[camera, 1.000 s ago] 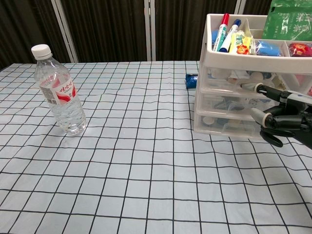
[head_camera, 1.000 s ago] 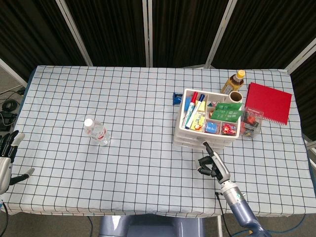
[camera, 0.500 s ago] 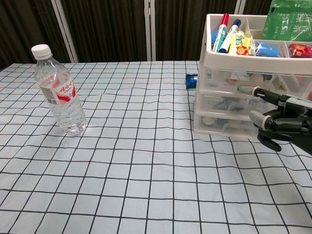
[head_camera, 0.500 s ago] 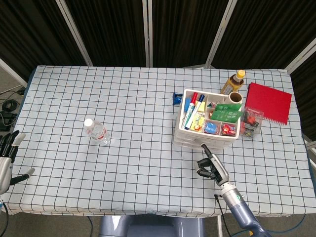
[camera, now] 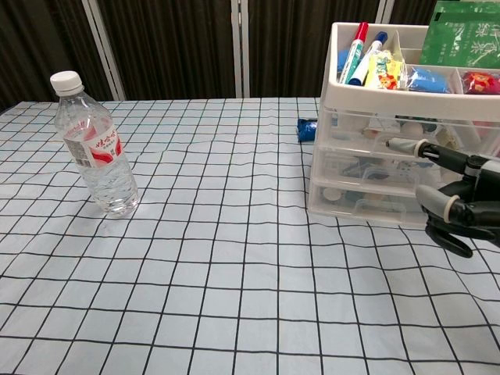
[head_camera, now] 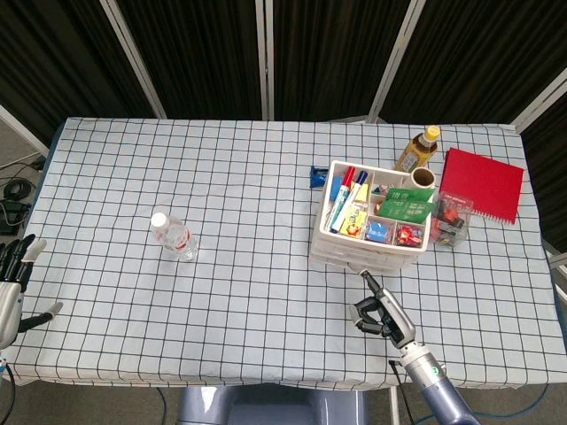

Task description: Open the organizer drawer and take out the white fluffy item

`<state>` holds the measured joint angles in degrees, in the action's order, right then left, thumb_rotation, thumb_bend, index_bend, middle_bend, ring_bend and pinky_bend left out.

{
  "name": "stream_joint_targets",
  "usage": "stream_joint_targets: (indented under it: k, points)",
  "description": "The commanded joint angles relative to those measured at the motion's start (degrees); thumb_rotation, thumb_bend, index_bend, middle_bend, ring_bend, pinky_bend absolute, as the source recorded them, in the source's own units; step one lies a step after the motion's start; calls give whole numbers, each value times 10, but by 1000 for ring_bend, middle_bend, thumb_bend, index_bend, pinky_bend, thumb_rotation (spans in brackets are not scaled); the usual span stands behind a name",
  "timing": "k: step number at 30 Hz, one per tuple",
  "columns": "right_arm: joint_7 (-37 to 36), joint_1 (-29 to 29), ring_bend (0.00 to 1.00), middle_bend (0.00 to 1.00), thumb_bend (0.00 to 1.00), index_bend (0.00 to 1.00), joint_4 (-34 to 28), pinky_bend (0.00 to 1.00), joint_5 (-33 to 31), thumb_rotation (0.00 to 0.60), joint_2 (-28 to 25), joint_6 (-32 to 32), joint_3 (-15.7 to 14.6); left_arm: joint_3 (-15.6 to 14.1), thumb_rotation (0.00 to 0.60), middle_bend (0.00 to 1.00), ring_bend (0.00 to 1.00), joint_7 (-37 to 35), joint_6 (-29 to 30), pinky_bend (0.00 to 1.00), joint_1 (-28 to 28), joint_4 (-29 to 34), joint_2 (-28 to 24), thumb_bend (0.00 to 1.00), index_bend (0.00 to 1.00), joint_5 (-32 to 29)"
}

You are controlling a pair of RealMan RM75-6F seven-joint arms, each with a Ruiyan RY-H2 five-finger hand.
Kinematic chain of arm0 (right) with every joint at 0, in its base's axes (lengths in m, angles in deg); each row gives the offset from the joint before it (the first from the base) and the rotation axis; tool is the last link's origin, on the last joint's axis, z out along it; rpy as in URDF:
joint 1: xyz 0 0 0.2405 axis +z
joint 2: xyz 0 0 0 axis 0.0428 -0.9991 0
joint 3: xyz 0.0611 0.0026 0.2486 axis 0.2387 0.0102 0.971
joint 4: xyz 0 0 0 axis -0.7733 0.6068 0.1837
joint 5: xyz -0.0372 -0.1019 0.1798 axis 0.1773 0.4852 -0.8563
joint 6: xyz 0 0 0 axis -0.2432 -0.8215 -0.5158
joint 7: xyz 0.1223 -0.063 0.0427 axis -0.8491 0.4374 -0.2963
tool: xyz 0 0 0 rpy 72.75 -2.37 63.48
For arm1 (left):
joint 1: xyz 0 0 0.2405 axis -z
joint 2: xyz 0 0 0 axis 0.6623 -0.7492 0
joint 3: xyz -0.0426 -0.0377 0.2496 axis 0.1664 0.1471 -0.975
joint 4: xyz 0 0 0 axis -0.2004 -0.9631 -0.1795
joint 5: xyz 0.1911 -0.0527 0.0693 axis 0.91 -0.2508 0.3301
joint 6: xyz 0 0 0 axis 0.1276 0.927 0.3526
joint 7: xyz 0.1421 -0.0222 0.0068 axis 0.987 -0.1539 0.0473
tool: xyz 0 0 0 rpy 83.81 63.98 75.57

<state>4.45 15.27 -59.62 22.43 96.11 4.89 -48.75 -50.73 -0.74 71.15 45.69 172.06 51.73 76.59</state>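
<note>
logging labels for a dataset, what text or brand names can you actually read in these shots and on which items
No text reads clearly.
Water bottle: red and white label with print, too blurred to read.
Green packet in the organizer top tray: pale lettering, too small to read.
Yellow packet beside the markers: printed picture, no legible words.
Amber bottle behind the organizer: label too small.
Red notebook: no visible text.

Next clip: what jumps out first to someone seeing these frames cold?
The white organizer on the right side of the checkered table draws the eye, its top tray crammed with markers and packets, drawers closed. Just in front of it the right hand points two extended digits at the drawer fronts, its other fingers curled. A clear water bottle stands alone on the left, and a red notebook lies past the organizer.
</note>
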Motion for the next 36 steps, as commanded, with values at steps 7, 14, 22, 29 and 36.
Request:
stream_joint_targets:
  k: [7,14,22,29,36]
  points:
    - [14,-8,974,961,486,110,-15,833,1,600,-8,-18,-7,1,600,0,0,0,-2,0,1,-1,1,121,0,-3]
    - [30,-7,973,958,482,68,1,831,-9,600,5,-13,-8,1,600,0,0,0,-1,0,1,0,0,121,0,-1]
    - [53,0,973,958,483,25,22,831,-39,600,32,-3,8,0,600,0,0,-2,-2,0,1,-1,0,121,0,-1]
    - [71,4,971,957,483,2,34,830,-64,600,49,7,22,1,600,0,0,-4,-2,0,1,-1,-1,121,0,-3]
    - [84,10,971,957,484,2,34,830,-81,600,56,16,36,0,600,0,0,-4,-2,0,1,0,-2,121,0,-2]
